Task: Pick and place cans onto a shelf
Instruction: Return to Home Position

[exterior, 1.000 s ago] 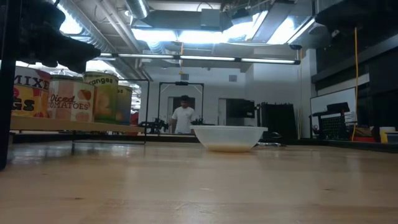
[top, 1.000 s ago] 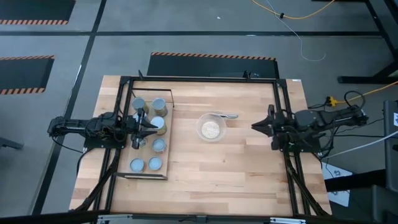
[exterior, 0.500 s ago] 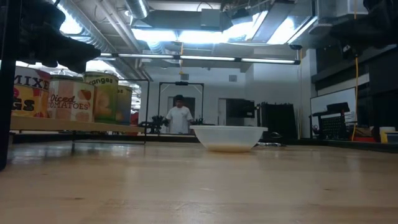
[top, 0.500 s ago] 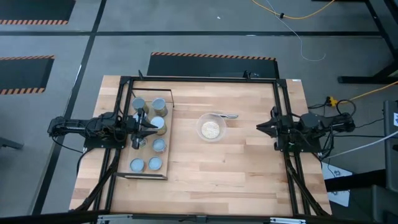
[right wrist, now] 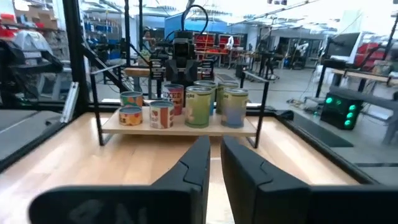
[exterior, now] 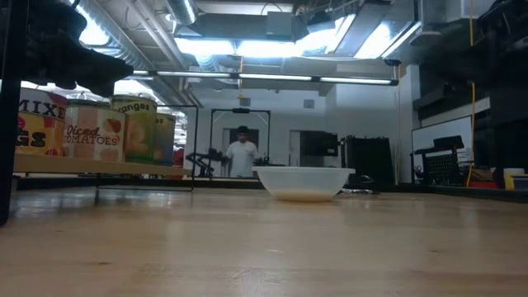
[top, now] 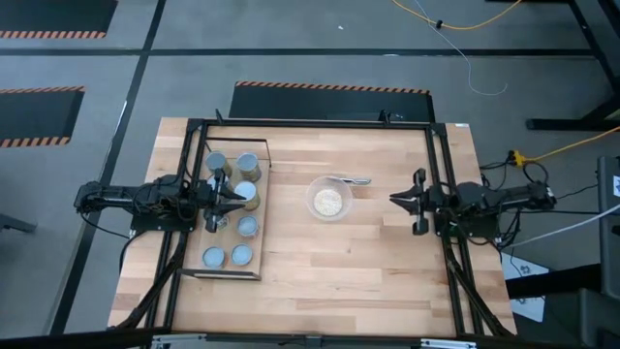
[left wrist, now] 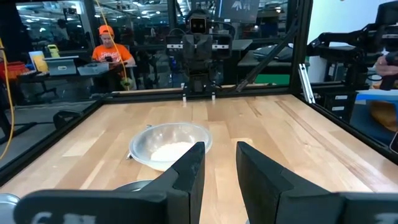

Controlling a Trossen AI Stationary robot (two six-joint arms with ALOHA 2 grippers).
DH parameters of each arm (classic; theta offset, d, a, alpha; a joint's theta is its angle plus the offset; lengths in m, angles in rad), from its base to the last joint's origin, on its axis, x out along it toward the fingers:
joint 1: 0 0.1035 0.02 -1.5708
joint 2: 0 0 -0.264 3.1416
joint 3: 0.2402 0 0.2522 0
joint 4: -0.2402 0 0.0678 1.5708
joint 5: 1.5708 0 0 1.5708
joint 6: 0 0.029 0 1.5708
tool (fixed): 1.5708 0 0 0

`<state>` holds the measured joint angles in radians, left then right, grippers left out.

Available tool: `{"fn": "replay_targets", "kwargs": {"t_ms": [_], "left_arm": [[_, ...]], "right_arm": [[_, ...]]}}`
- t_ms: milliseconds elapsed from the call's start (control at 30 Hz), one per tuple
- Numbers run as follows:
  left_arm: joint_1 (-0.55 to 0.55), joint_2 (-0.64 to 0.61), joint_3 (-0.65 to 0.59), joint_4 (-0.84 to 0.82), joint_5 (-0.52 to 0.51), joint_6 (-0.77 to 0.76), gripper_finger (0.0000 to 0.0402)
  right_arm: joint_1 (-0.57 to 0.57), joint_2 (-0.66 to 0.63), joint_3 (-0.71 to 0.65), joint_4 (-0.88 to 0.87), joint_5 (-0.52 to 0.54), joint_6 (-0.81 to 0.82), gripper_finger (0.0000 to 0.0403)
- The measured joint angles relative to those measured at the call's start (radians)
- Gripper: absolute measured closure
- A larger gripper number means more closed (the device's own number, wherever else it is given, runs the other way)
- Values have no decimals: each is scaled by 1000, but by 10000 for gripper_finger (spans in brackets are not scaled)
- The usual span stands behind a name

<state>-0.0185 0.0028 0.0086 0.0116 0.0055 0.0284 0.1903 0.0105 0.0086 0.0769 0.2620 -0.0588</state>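
Shifting slightly, right gripper (top: 394, 199) shows narrow jaws; left gripper (top: 240, 199), apparently narrow too, stays above the shelf (top: 226, 270).

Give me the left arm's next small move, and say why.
Probably draw the left gripper back off the shelf toward its own side. It hangs open and empty among the cans, every can in view stands on the shelf, and the right gripper waits well clear to the right.

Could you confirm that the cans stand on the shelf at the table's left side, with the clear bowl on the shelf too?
Not quite: the high view shows the bowl on the tabletop, apart from the shelf. The cans do stand on the shelf.
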Motion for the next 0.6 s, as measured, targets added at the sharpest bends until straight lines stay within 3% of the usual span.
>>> {"fn": "replay_targets", "kwargs": {"t_ms": [367,600], "left_arm": [[0,0,0,0,0,0,317],[0,0,0,0,0,0,317]], "right_arm": [[-126,0,1,-19,-29,-96,357],[-156,0,1,-30,-101,-37,357]]}}
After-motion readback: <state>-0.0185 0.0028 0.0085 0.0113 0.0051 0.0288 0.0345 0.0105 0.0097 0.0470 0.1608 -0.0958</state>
